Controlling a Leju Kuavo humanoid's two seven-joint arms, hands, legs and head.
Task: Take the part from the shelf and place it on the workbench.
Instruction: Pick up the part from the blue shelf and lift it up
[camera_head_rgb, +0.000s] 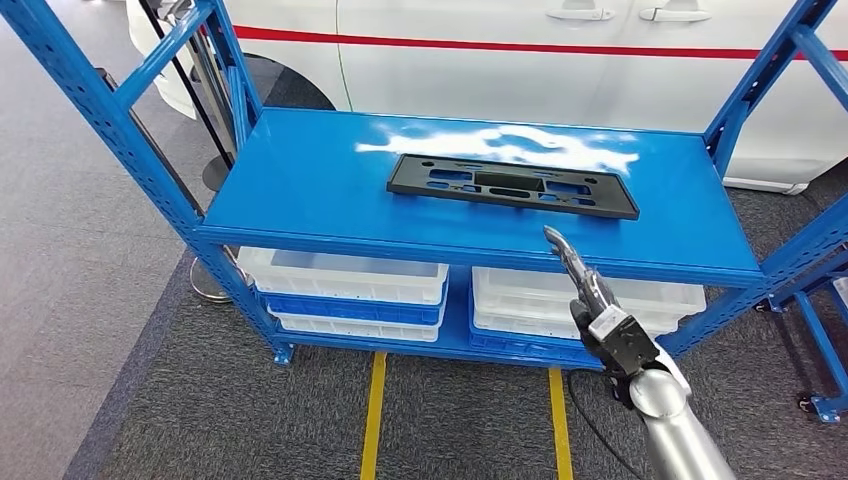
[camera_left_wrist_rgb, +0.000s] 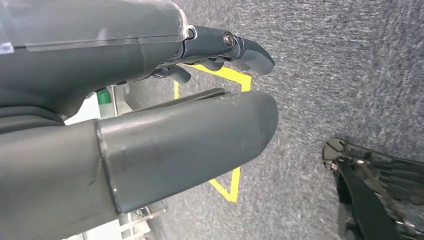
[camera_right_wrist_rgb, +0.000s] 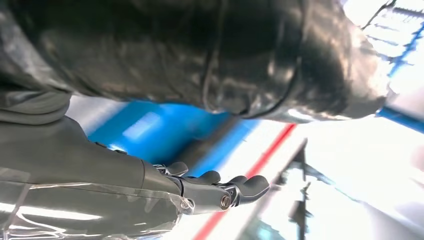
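A flat black plastic part (camera_head_rgb: 512, 185) with several cutouts lies on the top blue shelf (camera_head_rgb: 300, 190), toward its middle right. My right hand (camera_head_rgb: 585, 290) is raised in front of the shelf's front edge, just short of the part, fingers stretched out and holding nothing. In the right wrist view that right hand (camera_right_wrist_rgb: 210, 192) has its fingers extended toward the blue shelf (camera_right_wrist_rgb: 150, 130). My left hand (camera_left_wrist_rgb: 165, 100) hangs down over grey carpet with thumb and fingers straight and nothing between them.
Blue uprights (camera_head_rgb: 100, 110) frame the rack on both sides. White and blue bins (camera_head_rgb: 345, 290) sit on the lower level. A white car with a red stripe (camera_head_rgb: 560, 45) stands behind the rack. Yellow floor lines (camera_head_rgb: 374, 410) run under it.
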